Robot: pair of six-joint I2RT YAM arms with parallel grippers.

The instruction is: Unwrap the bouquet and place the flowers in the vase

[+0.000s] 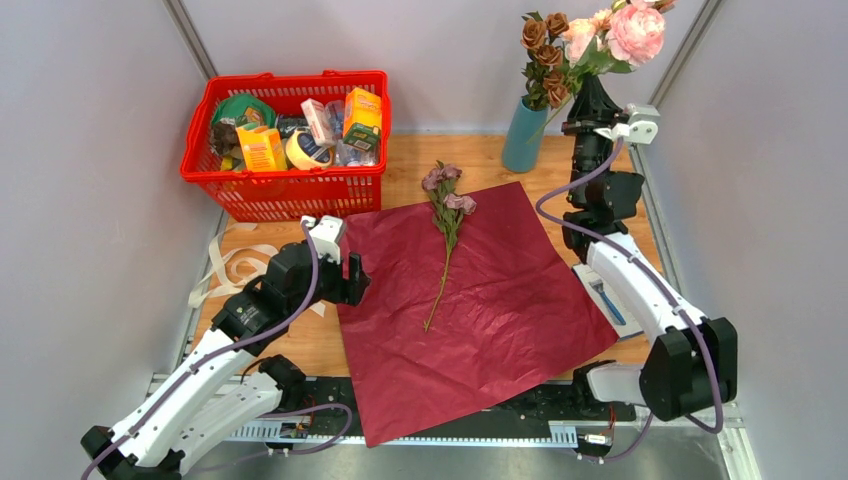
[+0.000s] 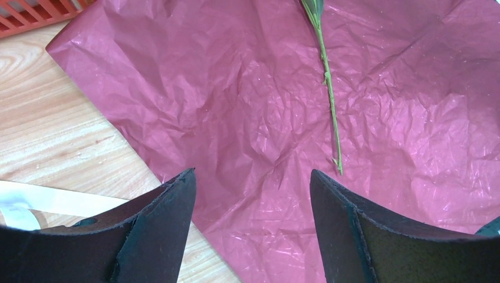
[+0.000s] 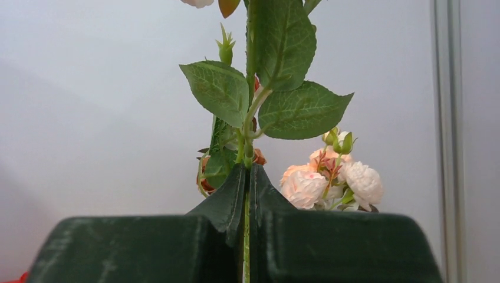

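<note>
The vase [image 1: 523, 135] stands at the upper right of the top view, and several of the flowers [image 1: 548, 55] are already in it. Near it, the right hand [image 3: 248, 177] is closed tightly on one green stem [image 3: 246, 236]; I judge this one goes in next. The unwrapping is done: the burgundy paper [image 1: 480, 300] lies flat in the middle, with one mauve flower [image 1: 446, 205] left on it. The left hand [image 2: 252, 177] is wide and holds nothing. I cannot read any writing on the boxes in the red basket [image 1: 285, 190].

Lab cell: grey panels [image 1: 90, 150] enclose the worktable [image 1: 450, 150].
</note>
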